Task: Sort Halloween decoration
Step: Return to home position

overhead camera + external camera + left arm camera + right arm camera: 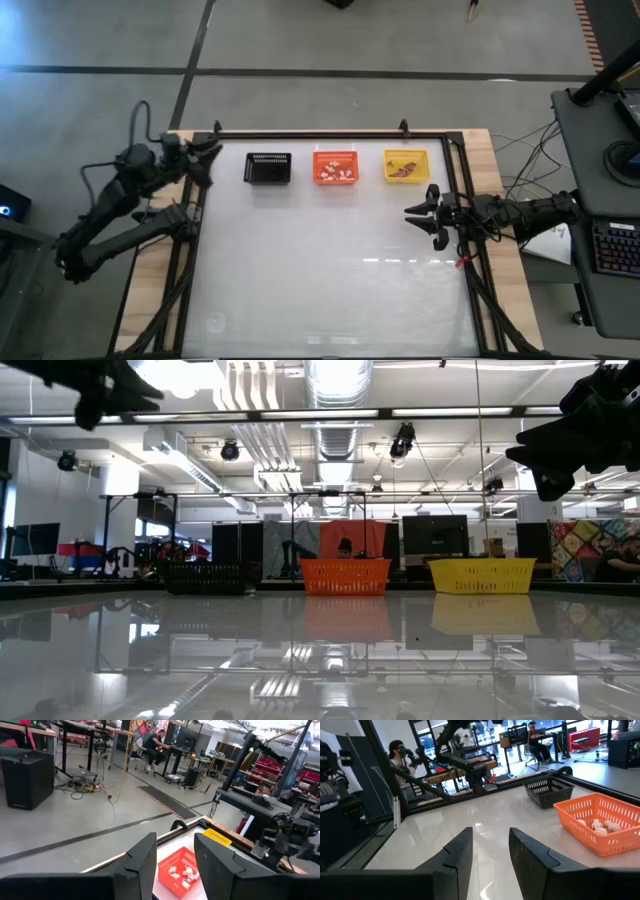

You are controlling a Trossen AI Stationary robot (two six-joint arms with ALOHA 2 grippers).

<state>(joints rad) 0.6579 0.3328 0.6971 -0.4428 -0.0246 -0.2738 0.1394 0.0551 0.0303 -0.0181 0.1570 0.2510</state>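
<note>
Orange basket [336, 154] stands loaded; left gripper [208, 155] well to its left and right gripper [425, 213] near its right, both gaping and empty, should retract slowly, clear of it.

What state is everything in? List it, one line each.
Left tool: open, empty, raised at the table's left edge.
Right tool: open, empty, raised at the right edge.
Black basket: upright, contents not discernible.
Orange basket: upright, holding white bits.
Yellow basket: upright, holding brownish pieces.

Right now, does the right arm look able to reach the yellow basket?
Probably yes. The right pincer hangs open a short way from the yellow basket, and the high view shows nothing standing between them.
</note>
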